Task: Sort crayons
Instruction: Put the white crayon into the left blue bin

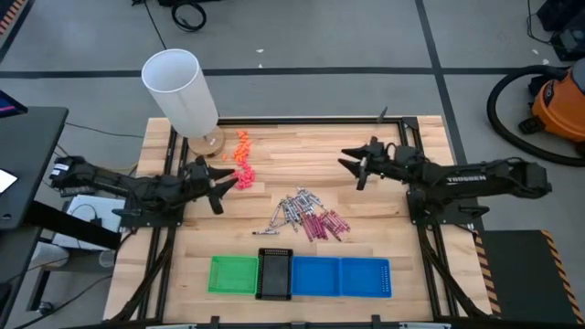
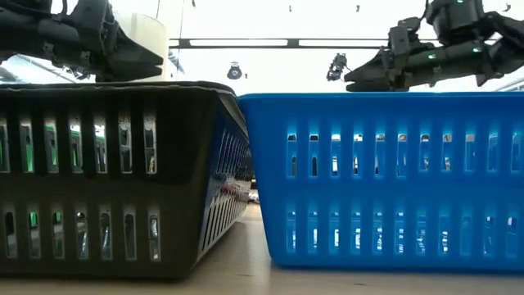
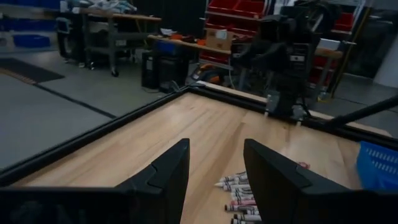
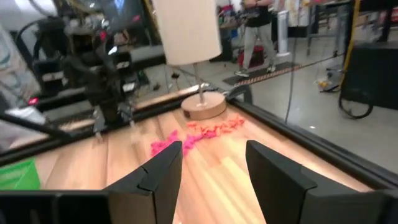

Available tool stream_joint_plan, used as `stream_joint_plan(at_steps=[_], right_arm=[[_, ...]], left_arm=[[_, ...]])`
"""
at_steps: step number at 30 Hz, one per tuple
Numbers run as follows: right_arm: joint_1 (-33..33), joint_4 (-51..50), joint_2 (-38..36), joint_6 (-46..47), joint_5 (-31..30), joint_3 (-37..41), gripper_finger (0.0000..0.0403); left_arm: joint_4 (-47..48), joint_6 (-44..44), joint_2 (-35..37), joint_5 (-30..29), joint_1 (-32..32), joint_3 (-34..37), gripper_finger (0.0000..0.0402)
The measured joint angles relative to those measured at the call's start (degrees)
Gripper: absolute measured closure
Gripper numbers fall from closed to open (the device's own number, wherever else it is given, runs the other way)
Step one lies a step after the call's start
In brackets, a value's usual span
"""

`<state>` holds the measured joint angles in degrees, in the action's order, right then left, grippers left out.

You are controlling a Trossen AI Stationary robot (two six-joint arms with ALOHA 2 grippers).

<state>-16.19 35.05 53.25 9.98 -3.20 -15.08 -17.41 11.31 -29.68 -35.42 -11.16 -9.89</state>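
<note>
The crayons [image 1: 306,216], thin grey-silver and magenta sticks, are heaped mid-table behind green, black and blue slotted plastic trays [image 1: 339,277]. Both the left gripper [image 1: 225,185] and the right gripper [image 1: 353,166], marked TROSSEN, are held open, empty, above the wood.

The wooden bench [image 1: 366,196] carries a loose pile of crayons [image 1: 304,216] at its middle, orange lumps [image 1: 241,140] and pink lumps [image 1: 245,175] beside a lamp's round base [image 1: 207,143], and a row of trays at one edge: green [image 1: 233,275], black [image 1: 273,273], two blue [image 1: 340,277].
</note>
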Motion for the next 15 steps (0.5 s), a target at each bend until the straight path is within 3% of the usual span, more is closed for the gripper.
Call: stream_joint_plan(at_steps=[6, 15], right_arm=[[4.7, -2.7, 10.8, -2.3, -0.9, -6.0, 0.0213], [9.0, -14.1, 24.2, -5.9, -3.2, -17.1, 0.0213]], left_arm=[[0.5, 3.6, 0.0, 3.7, 0.1, 0.0, 0.024], [1.2, 4.4, 0.0, 4.1, 0.8, -0.2, 0.024]])
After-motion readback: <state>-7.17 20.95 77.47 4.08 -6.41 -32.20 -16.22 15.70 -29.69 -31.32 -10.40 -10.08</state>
